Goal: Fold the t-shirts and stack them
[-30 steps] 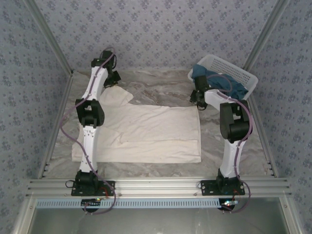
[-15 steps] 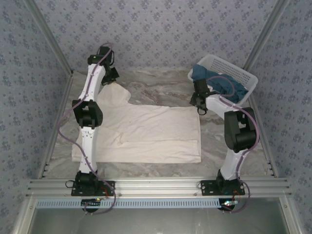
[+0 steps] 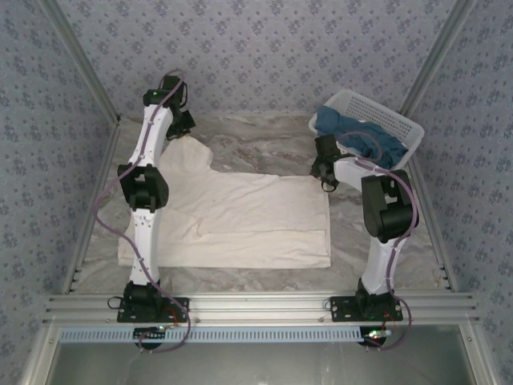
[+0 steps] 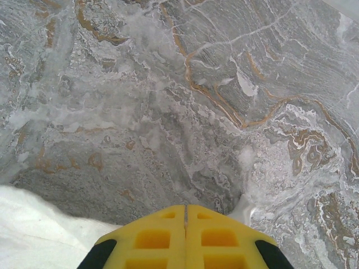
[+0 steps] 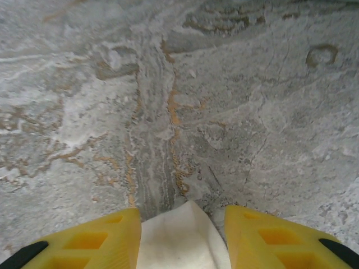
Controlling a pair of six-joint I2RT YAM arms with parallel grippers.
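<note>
- Cream-white t-shirt (image 3: 248,220): soft, matte cloth, spread flat in a roughly rectangular shape across the middle of the table (image 3: 264,144), between the two arms. One sleeve juts toward the far left. A few shallow creases show near the left arm.
- Table: hard surface with a grey marble pattern veined in white and rust-orange.
- Left gripper (image 3: 186,127): at the far-left sleeve. In the left wrist view its yellow, ribbed fingers (image 4: 162,238) are pressed together with only a hairline seam between them. White cloth lies just beside them at lower left; whether any is caught in the seam cannot be told.
- Right gripper (image 3: 324,175): at the shirt's far-right corner. In the right wrist view its yellow fingers (image 5: 90,241) stand spread, with the pointed cloth corner (image 5: 182,241) lying between them.
- Dark teal-blue t-shirts (image 3: 353,132): crumpled in a heap inside the basket (image 3: 389,114), a white plastic lattice tub at the table's far-right corner.
</note>
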